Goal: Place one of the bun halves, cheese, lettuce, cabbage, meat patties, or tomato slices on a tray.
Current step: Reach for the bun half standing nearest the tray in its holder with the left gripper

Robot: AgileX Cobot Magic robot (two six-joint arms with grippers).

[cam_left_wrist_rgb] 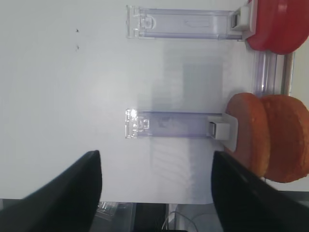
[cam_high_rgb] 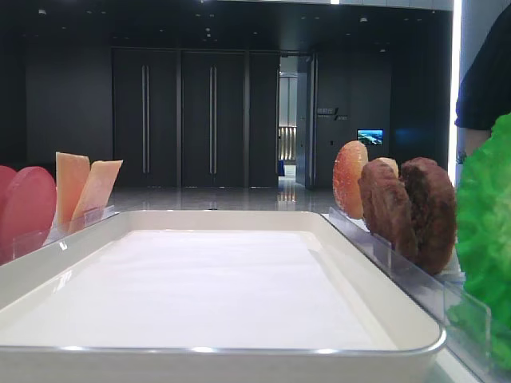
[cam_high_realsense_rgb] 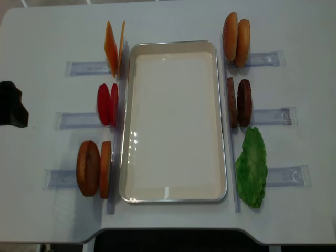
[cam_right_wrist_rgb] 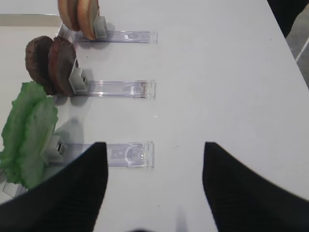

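The white tray (cam_high_realsense_rgb: 173,122) lies bare in the middle of the worktop (cam_high_realsense_rgb: 294,31), with food standing on edge in clear plastic holders (cam_high_realsense_rgb: 265,116) along both long sides.

The left tool (cam_left_wrist_rgb: 155,193) hangs over bare worktop with its dark fingers (cam_left_wrist_rgb: 72,193) spread wide and nothing between them. Just ahead of it lies a clear holder whose far end props up two bun halves (cam_left_wrist_rgb: 268,137); one holder further over stand the tomato slices (cam_left_wrist_rgb: 277,24). In the overhead view the cheese (cam_high_realsense_rgb: 114,48) stands beyond those, at the far corner of the tray.

The right tool (cam_right_wrist_rgb: 154,188) also hovers above the worktop, its fingers (cam_right_wrist_rgb: 72,193) wide apart and empty. Nearest it, off to one side, is the lettuce (cam_right_wrist_rgb: 29,133), leaning at the end of its holder. Past that stand the two meat patties (cam_right_wrist_rgb: 53,65), and further still a second pair of bun halves (cam_right_wrist_rgb: 79,14), all beside the tray's right edge.
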